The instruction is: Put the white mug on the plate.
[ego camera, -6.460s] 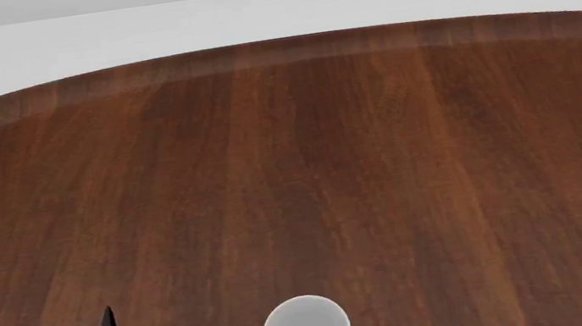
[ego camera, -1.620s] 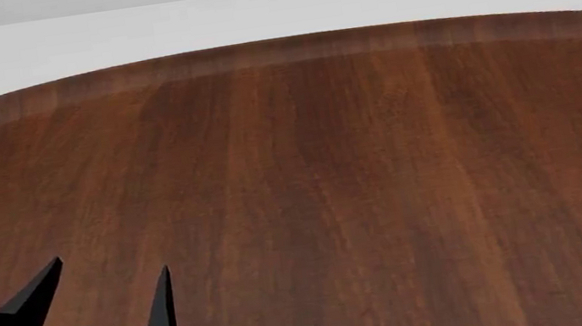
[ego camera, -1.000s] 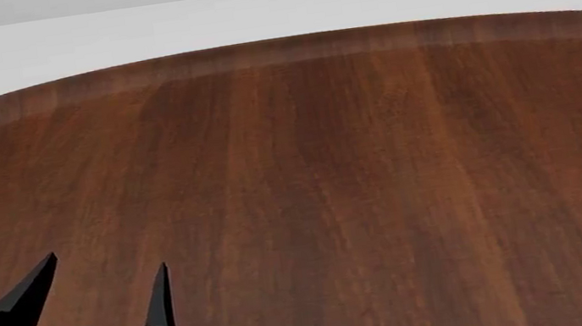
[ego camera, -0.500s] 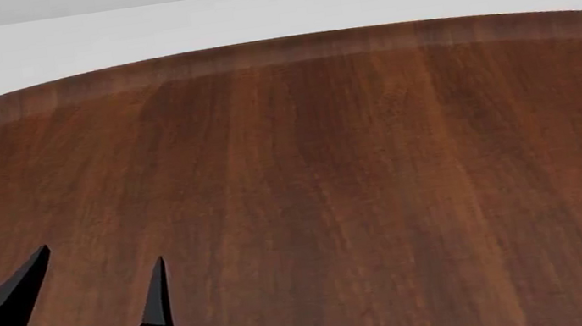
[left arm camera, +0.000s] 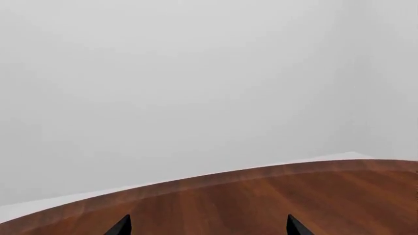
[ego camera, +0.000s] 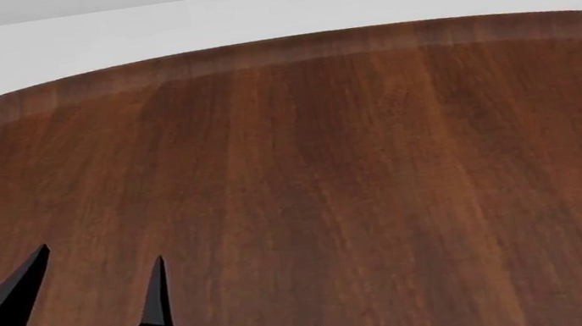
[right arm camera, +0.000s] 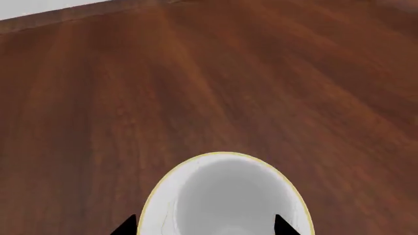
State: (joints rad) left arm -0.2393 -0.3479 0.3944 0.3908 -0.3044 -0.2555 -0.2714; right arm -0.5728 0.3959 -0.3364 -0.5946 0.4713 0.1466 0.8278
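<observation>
Plate hunting comes first, because the plate is not in any of the views, so I cannot tell where it is. I cannot tell where the mug is either. Something white with a thin gold rim does show at the right gripper, but I cannot make out enough of it to say what it is.

That gripper's two black tips sit far apart, one at each side of the white thing. I cannot tell if it has hold of anything, because only the tips show.

The left gripper is in the lower left of the head view. Its fingers are spread wide and there is nothing between them. It hangs over bare wood.

I think the job now is to get the mug over the plate. To do it well, keep the mug straight up and bring it over the middle of the plate, not the rim. Go down slowly until it rests flat, then let go. Keep the left arm out of the way.

No words, names or labels show on anything.
</observation>
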